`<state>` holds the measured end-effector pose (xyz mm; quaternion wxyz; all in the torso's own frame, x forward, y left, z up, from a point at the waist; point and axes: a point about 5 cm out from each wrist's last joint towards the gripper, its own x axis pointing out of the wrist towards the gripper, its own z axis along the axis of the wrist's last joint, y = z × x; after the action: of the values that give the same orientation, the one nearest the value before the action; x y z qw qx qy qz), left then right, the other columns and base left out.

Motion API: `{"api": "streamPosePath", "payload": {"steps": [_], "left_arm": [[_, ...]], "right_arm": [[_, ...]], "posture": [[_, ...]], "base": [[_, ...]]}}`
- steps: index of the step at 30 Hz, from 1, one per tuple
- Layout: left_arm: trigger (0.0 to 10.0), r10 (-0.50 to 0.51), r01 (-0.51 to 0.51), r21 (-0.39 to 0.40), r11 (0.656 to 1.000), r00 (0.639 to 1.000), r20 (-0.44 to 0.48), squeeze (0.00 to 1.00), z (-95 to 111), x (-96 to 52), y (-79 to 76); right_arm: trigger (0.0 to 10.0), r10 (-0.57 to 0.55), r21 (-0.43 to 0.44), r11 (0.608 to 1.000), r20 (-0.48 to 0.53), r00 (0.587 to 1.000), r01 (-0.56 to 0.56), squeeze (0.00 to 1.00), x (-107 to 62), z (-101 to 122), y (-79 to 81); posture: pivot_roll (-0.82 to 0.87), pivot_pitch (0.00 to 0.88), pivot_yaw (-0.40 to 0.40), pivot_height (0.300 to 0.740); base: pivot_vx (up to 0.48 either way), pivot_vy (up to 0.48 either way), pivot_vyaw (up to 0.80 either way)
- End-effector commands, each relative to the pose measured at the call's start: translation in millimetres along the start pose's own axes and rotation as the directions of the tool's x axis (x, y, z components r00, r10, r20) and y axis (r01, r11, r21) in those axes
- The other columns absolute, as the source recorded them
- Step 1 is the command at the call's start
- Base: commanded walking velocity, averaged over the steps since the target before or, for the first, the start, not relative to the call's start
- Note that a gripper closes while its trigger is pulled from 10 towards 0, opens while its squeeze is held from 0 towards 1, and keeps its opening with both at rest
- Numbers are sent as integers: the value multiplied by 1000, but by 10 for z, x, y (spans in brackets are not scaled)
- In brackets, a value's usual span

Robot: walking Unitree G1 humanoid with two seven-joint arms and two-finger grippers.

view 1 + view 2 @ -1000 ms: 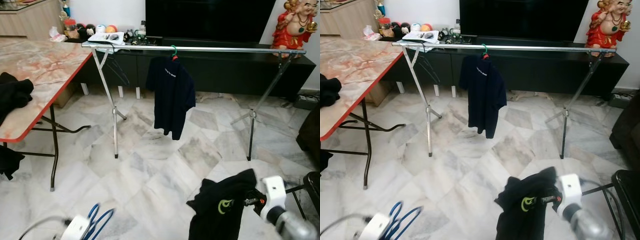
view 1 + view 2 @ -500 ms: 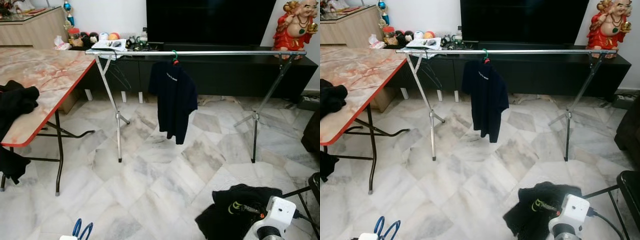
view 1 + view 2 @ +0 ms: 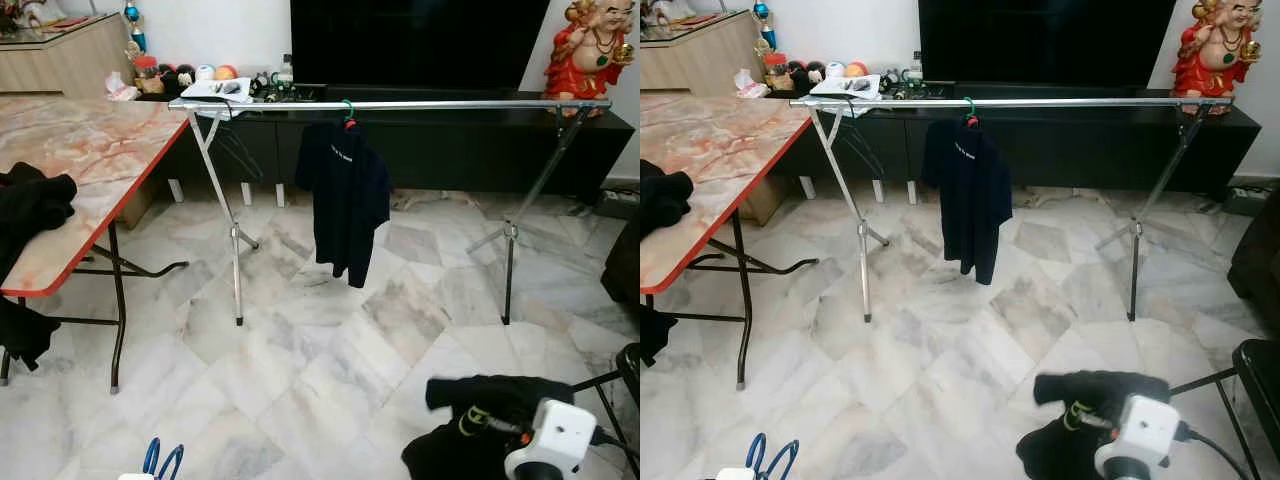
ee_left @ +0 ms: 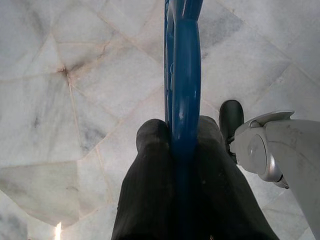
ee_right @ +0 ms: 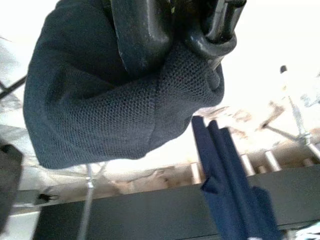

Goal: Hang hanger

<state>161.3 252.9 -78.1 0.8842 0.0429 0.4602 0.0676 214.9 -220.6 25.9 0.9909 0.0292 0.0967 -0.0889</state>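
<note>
- Left wrist view: blue hanger (image 4: 184, 95) is seen clamped between left gripper (image 4: 181, 145) fingers.
- Right gripper (image 5: 172, 30), held low at 5 o'clock, is closed on black garment (image 3: 490, 420).

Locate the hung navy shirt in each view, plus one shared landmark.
Left eye view: navy shirt hangs from the rail, left of middle, upper centre.
Right eye view: same spot on the rail, upper centre.
Left wrist view: not in it; blue hanger between the left end effector's fingers.
Right wrist view: navy shirt as a folded blue strip beyond the black garment in the right end effector.
Shared landmark: the black TV cabinet behind it.
</note>
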Motion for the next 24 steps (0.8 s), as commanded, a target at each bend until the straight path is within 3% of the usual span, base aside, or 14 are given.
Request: {"api": "streamPosePath", "payload": {"steps": [1, 7, 11, 24], "left_arm": [[10000, 17, -18, -27, 999, 1000, -6, 0, -32, -7, 25], [10000, 28, -29, -52, 998, 1000, -5, 0, -37, -8, 30], [10000, 31, -32, -62, 998, 999, -6, 0, -50, -12, 32], [10000, 27, -28, -56, 998, 999, -21, 0, -136, -33, 26]], "right_arm": [[10000, 88, -52, 995, 64, 994, -85, 0, 26, 123, 103], [10000, 257, -121, 961, 71, 964, -247, 0, 96, 218, 300], [10000, 286, -152, 950, 75, 955, -272, 0, 112, 252, 316], [10000, 215, -121, 971, 76, 974, -205, 0, 112, 233, 274]], "posture": [[20, 21, 27, 740], [27, 20, 20, 740], [26, 22, 19, 740], [25, 11, 26, 740]], "base": [[0, 0, 0], [0, 0, 0], [0, 0, 0], [0, 0, 0]]}}
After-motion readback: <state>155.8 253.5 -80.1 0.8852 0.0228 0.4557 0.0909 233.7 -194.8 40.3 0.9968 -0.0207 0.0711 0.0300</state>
